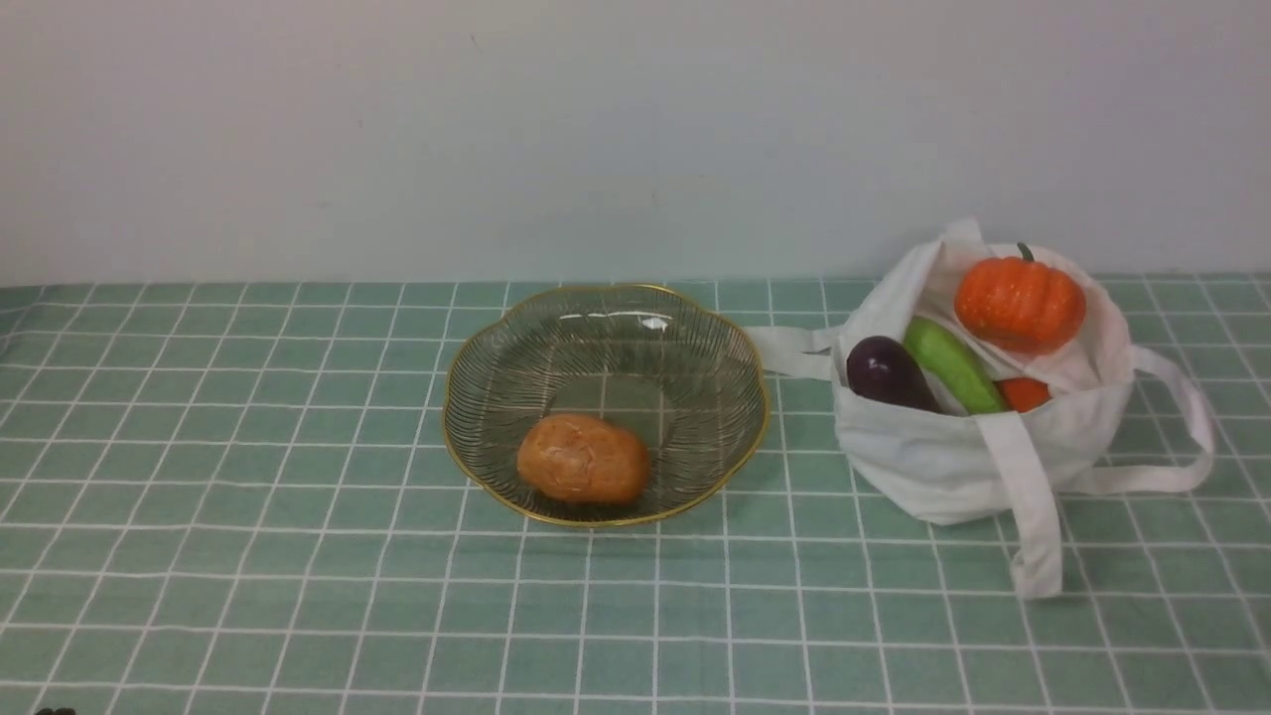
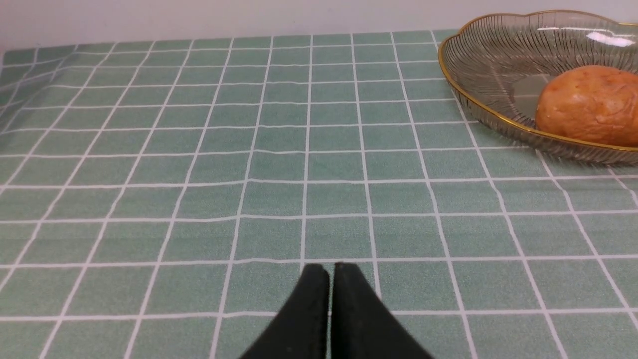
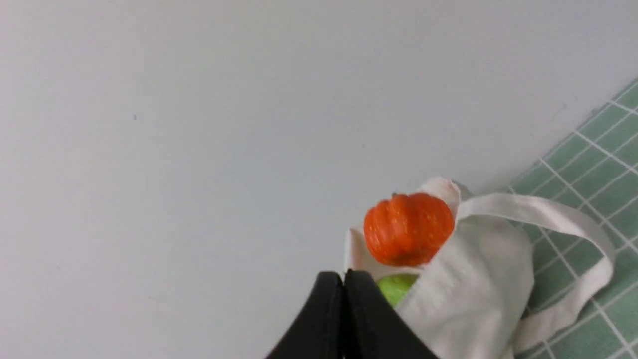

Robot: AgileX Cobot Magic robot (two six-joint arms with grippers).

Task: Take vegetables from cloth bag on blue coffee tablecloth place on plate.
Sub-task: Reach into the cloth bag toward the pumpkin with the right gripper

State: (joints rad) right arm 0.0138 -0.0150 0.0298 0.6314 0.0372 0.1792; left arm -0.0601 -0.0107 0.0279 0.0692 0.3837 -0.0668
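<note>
The right gripper (image 3: 344,279), jaws pressed together and empty, faces the bag (image 1: 923,457); the left gripper (image 2: 331,271) is also closed. The potato (image 1: 583,459) lies in the plate (image 1: 516,357), and 4 vegetables are in the bag. A push on this soft bag may roll the pumpkin (image 1: 1020,303) out.

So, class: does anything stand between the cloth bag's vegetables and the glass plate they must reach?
Nothing upright does. Only one flat white strap of the cloth bag lies on the tablecloth between it and the plate, probably low enough to pass over. A potato occupies the plate's near side.
</note>
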